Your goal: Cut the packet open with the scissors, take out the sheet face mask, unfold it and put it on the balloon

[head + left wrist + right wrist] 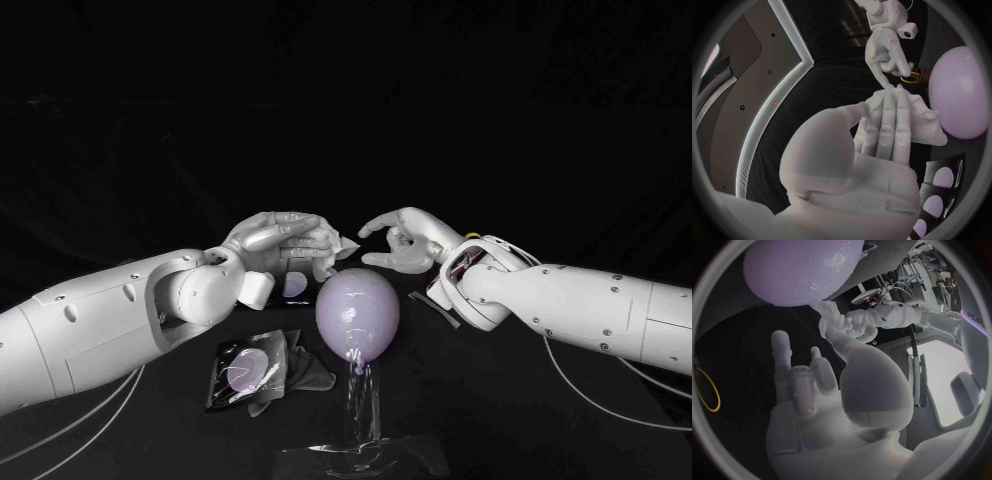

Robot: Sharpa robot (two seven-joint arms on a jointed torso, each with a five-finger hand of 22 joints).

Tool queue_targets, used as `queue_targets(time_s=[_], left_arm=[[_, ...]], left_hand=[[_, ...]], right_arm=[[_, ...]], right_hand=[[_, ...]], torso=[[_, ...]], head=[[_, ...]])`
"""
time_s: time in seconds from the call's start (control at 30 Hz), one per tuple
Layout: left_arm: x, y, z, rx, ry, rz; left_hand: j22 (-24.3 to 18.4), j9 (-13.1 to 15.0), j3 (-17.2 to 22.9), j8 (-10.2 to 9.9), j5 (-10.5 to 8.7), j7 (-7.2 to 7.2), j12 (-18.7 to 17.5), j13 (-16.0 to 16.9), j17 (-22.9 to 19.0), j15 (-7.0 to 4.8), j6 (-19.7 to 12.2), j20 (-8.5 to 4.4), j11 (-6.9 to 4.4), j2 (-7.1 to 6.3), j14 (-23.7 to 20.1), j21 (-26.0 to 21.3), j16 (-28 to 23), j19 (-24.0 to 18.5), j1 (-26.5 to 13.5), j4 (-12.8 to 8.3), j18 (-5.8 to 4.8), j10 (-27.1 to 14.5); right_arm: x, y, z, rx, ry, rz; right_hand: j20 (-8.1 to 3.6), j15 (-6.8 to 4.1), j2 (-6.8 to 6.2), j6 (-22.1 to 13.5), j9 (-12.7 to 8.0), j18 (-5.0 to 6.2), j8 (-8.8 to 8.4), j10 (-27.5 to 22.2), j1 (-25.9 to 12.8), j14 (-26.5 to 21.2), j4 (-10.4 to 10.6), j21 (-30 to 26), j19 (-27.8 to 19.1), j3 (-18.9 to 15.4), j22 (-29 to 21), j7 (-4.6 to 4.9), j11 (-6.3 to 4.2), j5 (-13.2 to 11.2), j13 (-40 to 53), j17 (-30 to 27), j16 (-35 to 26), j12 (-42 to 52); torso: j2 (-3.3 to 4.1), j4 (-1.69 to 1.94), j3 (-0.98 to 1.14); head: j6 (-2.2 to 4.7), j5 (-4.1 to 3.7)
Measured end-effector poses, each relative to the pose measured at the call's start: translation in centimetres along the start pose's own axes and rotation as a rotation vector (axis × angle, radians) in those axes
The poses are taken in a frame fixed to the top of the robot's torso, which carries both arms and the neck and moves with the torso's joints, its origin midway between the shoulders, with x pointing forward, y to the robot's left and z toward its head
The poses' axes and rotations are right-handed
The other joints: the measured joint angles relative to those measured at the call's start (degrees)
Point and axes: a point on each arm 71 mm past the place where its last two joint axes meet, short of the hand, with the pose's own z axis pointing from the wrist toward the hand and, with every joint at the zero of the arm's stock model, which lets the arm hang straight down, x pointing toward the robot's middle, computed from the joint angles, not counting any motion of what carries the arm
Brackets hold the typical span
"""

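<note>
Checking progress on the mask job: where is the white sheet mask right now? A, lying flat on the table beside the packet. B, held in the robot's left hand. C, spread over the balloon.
B: the left hand grips the bunched white sheet mask next to the bare balloon.
</note>
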Motion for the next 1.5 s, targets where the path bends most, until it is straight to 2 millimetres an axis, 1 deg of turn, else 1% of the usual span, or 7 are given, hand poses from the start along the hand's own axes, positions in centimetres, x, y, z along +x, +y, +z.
queue_targets(time_s=[0.3, 0.67, 0.83, 0.93, 1.17, 1.23, 1.5], left_arm=[[0.0, 0.0, 0.0, -0.001, 0.001, 0.0], [0.1, 0.0, 0.0, -0.001, 0.004, 0.0], [0.1, 0.0, 0.0, -0.001, 0.004, 0.0], [0.1, 0.0, 0.0, -0.001, 0.004, 0.0], [0.0, -0.1, 0.0, -0.001, 0.003, 0.001], [0.0, -0.1, 0.0, -0.001, 0.001, 0.001], [-0.2, -0.1, 0.0, 0.0, -0.003, 0.003]], left_hand=[[0.0, 0.0, 0.0, 0.0, 0.0, -0.02, 0.0, 0.0, 0.0, 0.08, 0.0, 0.0, 0.0, -0.01, -0.1, 0.0, 0.0, 0.0, 0.0, 0.0, -0.02, 0.0], [0.0, 0.0, 0.0, -0.1, -0.12, 0.13, 0.0, 0.0, 0.0, 0.09, 0.1, 0.0, 0.0, -0.23, -0.1, 0.0, 0.0, 0.0, -0.2, 0.0, -0.04, 0.0], [0.0, 0.0, 0.0, -0.3, -0.13, 0.15, 0.0, 0.0, 0.0, 0.09, 0.1, 0.0, 0.0, -0.19, -0.1, 0.0, 0.0, 0.0, -0.2, 0.0, -0.07, 0.0], [0.0, 0.0, 0.0, -0.2, -0.2, 0.16, 0.0, 0.0, 0.0, 0.09, 0.1, 0.0, 0.0, -0.11, -0.1, 0.0, 0.0, 0.0, -0.1, 0.0, -0.39, 0.0], [0.0, 0.0, 0.0, -0.1, 0.0, 0.17, 0.0, 0.0, 0.0, -0.03, 0.1, 0.0, 0.01, -0.03, 0.1, 0.0, 0.0, 0.0, 0.0, 0.0, -0.41, 0.0], [0.0, 0.0, 0.0, -0.1, 0.0, 0.17, 0.0, 0.0, 0.0, -0.03, 0.1, 0.0, 0.01, -0.02, 0.2, 0.0, 0.0, 0.0, 0.0, 0.0, -0.41, 0.0], [0.0, 0.0, 0.0, -0.1, 0.0, 0.17, 0.0, 0.0, 0.0, -0.04, 0.0, 0.0, 0.09, -0.02, 0.2, 0.0, 0.0, 0.0, 0.0, 0.0, -0.42, 0.1]], right_arm=[[1.2, 0.4, 0.9, -0.043, 0.031, -0.016], [2.3, 0.9, 2.1, -0.048, 0.028, 0.004], [2.4, 0.9, 2.3, -0.04, 0.016, 0.017], [2.4, 0.9, 2.4, -0.035, 0.007, 0.025], [2.2, 0.8, 2.3, -0.029, -0.017, 0.042], [2.1, 0.8, 2.2, -0.029, -0.024, 0.046], [1.5, 0.4, 1.8, -0.023, -0.055, 0.048]], right_hand=[[0.39, 0.01, 1.32, 2.1, 0.0, -0.01, 0.0, 2.9, 1.3, 0.0, 0.8, 5.3, 3.9, -2.1, 3.9, 0.61, 0.44, -0.6, 0.0, 0.0, 1.5, 3.8], [0.49, 0.21, 2.88, 3.6, -0.2, -0.04, 0.0, 3.9, 1.2, -0.2, 1.6, 7.3, 5.2, -3.0, 5.8, 0.79, 0.65, -0.6, 0.0, 0.0, 1.8, 5.1], [0.29, 0.21, 4.52, 5.7, -0.2, -0.07, 0.0, 4.7, 1.3, -0.2, 2.3, 8.9, 6.5, -2.8, 6.8, 0.31, 0.22, -0.8, 0.0, 0.0, 1.9, 6.3], [-0.11, 0.14, 7.35, 8.6, 0.0, -0.11, 1.14, 5.7, 2.2, -0.2, 3.1, 10.5, 7.7, -1.9, 8.0, -0.71, -0.44, -1.2, 0.0, 0.0, 2.4, 7.6], [-1.16, -1.51, 10.31, 12.1, 1.0, -0.46, 3.48, 5.8, 4.1, -0.2, 2.4, 13.4, 9.8, 0.2, 10.0, -2.86, -2.1, -1.2, 0.0, 0.0, 2.5, 9.3], [-1.86, -2.0, 10.6, 12.8, 1.4, -1.34, 4.3, 5.8, 4.4, -0.1, 2.1, 14.4, 10.7, 1.0, 10.8, -3.18, -2.56, -1.4, 0.0, 0.0, 2.5, 9.8], [-2.45, -2.42, 10.82, 13.1, 2.3, -1.41, 5.48, 5.7, 4.6, -0.1, 1.6, 15.7, 11.5, 2.3, 11.9, -3.42, -2.86, -1.6, 0.0, 0.0, 2.5, 10.7]], torso=[[0.03, 0.04, -0.08], [0.02, 0.09, -0.1], [0.03, 0.08, -0.1], [0.01, 0.05, -0.1], [-0.02, 0.02, -0.07], [-0.02, -0.01, -0.07], [-0.02, -0.01, -0.03]], head=[[-0.2, -0.08], [-0.21, -0.13], [-0.26, -0.04], [-0.29, 0.01], [-0.3, 0.06], [-0.3, 0.06], [-0.26, 0.07]])
